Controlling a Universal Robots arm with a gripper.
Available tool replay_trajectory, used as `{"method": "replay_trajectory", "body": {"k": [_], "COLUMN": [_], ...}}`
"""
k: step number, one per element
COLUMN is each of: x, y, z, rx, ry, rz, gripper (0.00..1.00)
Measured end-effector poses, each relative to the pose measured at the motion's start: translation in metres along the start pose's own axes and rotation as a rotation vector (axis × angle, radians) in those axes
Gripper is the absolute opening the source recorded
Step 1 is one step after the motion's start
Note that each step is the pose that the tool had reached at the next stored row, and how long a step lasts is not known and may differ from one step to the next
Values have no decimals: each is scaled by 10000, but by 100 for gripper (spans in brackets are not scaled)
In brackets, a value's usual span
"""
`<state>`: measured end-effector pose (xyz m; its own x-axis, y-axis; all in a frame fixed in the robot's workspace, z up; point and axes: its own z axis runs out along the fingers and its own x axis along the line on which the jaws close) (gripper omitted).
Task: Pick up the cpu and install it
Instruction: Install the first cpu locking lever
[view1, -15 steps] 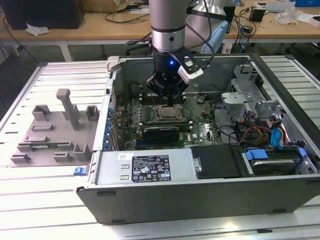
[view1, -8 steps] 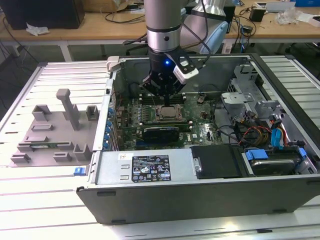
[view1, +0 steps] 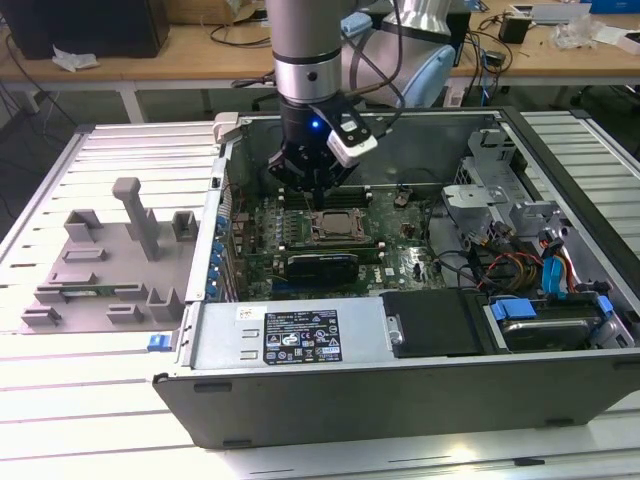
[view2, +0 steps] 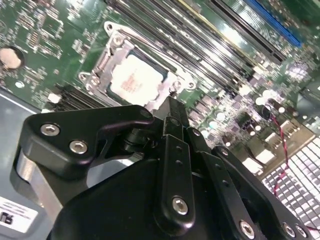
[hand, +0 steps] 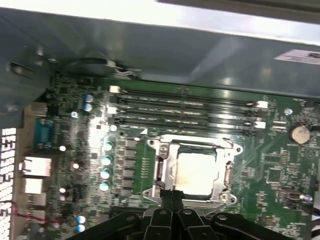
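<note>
We see one small, square, silvery cpu (hand: 197, 172) seated in the one metal-framed socket (hand: 161, 170) on the green motherboard (hand: 270, 165). In the exterior view, one black gripper (view1: 318, 202), closed and empty, hovers at the cpu's 11 o'clock.

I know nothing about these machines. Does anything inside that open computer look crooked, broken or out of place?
Nothing stands out. The cpu lies flat and square inside the socket frame on the green motherboard. The gripper hangs shut by the frame's edge, holding nothing.
</note>
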<state>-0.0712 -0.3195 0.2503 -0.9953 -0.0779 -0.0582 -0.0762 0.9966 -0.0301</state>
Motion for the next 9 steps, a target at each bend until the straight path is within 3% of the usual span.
{"method": "replay_trajectory", "body": {"k": [3, 9], "x": [36, 38], "y": [6, 6], "z": [-2, -2], "rx": [-1, -8], "ry": [0, 14], "rz": [2, 1], "gripper": [11, 11]}}
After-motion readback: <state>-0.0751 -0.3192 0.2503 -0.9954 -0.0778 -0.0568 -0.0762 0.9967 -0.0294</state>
